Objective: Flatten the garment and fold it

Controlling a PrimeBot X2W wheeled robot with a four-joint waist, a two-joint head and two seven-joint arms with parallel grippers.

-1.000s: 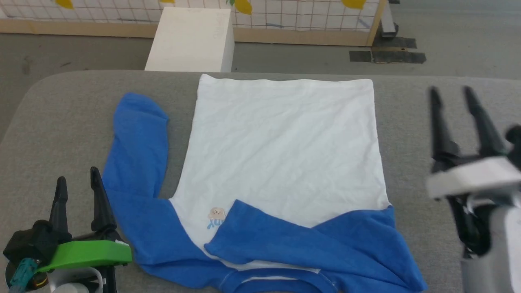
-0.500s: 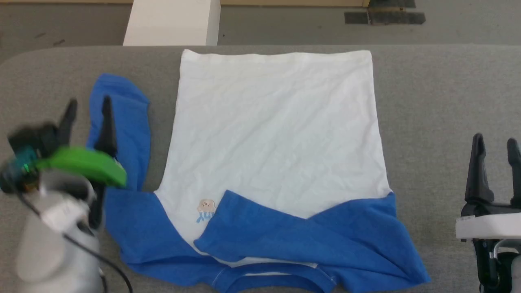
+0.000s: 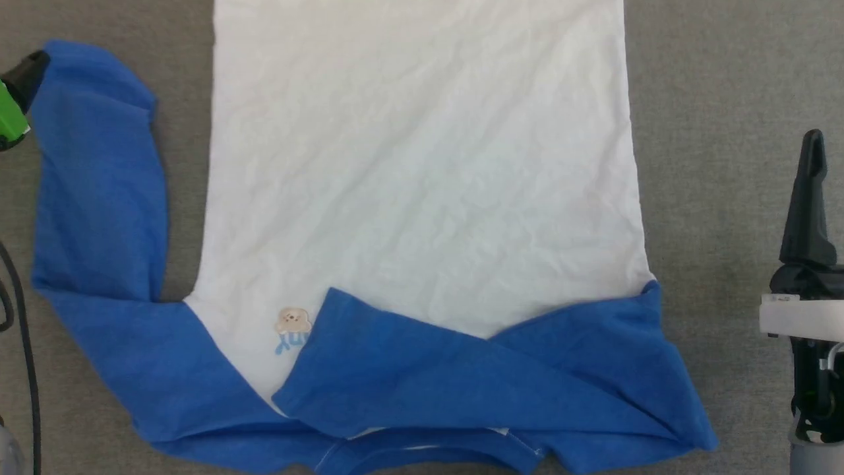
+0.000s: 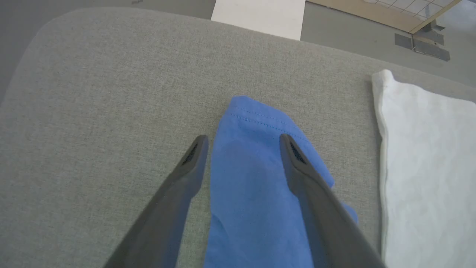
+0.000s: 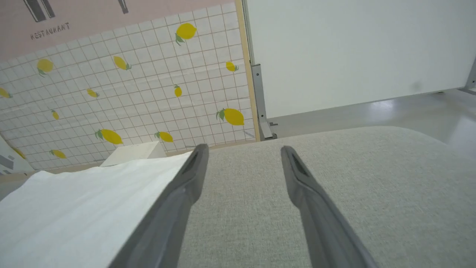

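The garment (image 3: 422,165) lies flat on the grey padded table (image 3: 719,99), white body spread out and neckband at the near edge. One blue sleeve (image 3: 99,185) runs up the left side. The other blue sleeve (image 3: 461,369) is folded across the chest beside the bear patch (image 3: 292,321). In the left wrist view my left gripper (image 4: 243,143) hovers open over that left sleeve's cuff (image 4: 256,123), a finger on each side. My right gripper (image 5: 243,152) is open over bare table just right of the white body (image 5: 74,208); one of its fingers (image 3: 810,198) shows at the head view's right edge.
A white box (image 4: 260,15) stands on the floor beyond the table's far edge. A lemon-patterned tiled panel (image 5: 130,93) and a white partition (image 5: 353,48) stand behind. A black cable (image 3: 23,343) hangs at the head view's left edge.
The head camera has tilted down and closer to the garment. My left gripper went forward along the left sleeve to its cuff. My right gripper dropped back beside the garment's right edge. The garment lies unchanged.
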